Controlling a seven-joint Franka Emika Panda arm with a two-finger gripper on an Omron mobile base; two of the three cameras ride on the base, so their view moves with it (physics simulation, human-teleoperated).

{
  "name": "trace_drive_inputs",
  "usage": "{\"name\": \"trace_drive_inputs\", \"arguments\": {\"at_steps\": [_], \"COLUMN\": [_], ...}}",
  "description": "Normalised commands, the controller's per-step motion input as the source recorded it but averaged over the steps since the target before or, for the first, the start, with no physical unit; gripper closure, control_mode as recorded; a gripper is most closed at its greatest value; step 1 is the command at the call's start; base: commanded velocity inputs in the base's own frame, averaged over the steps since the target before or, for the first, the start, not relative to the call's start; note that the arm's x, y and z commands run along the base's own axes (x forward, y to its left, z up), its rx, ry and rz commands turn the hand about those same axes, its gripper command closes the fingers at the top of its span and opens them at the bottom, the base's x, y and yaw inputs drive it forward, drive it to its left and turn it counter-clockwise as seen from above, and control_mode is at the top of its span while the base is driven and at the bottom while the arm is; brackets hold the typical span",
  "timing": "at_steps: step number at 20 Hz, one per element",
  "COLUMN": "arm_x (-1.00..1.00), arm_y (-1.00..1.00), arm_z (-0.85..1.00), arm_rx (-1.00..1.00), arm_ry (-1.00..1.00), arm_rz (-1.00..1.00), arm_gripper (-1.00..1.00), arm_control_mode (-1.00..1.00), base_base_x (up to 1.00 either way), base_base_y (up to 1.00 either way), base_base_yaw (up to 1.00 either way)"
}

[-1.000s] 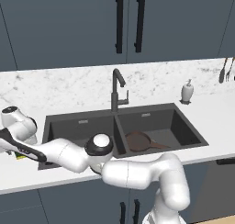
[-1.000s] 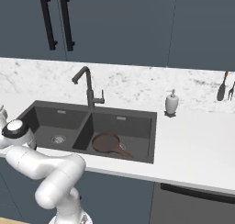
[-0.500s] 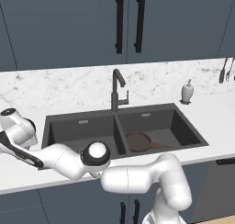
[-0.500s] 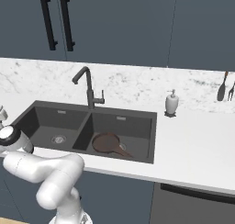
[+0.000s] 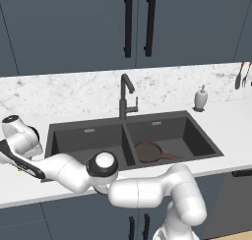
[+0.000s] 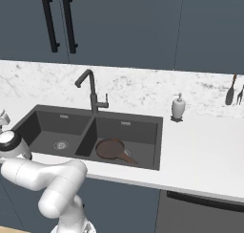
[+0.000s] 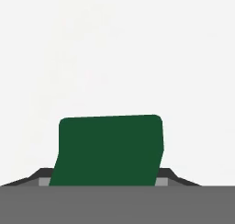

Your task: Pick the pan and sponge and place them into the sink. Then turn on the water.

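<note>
Sponge (image 7: 109, 149): dark green top faces my hand camera, sitting right between my finger tips on the white marble counter (image 5: 74, 96), left of the sink (image 5: 88, 135). My claw (image 7: 104, 184) is clenched on the sponge; the tips flank it on either side and the green face reaches down to where they rise. From the left base camera a speck of yellow shows under my hand at the counter's left end, which I take for the sponge's base.

Pan (image 5: 147, 151): already lying in the right basin, handle pointing toward the right front corner. That half of the job reads as done.

Faucet (image 5: 126, 94): stands behind the centre divider, no stream from it. Soap dispenser (image 5: 200, 98) well off to the right, not my concern.

Step in hand: picking the sponge. Next move, as I judge it: lift straight up clear of the counter, swing right over the sink rim, release into a basin. The near left basin looks simplest. Then reach for the faucet lever.
</note>
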Motion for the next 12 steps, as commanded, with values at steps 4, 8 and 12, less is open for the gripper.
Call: {"name": "trace_drive_inputs", "arguments": {"at_steps": [4, 8, 12], "arm_x": [-0.10, -0.22, -0.19], "arm_y": [0.00, 0.00, -0.25], "arm_z": [-0.06, -0.04, 0.00], "arm_rx": [-0.05, -0.13, -0.06], "arm_ry": [0.00, -0.02, 0.00], "arm_rz": [0.00, -0.05, -0.01], "arm_gripper": [1.00, 1.00, 1.00], "arm_control_mode": [-1.00, -1.00, -1.00], "base_base_x": [0.00, 0.00, 0.00], "base_base_y": [0.00, 0.00, 0.00], "base_base_yaw": [0.00, 0.00, 0.00]}}
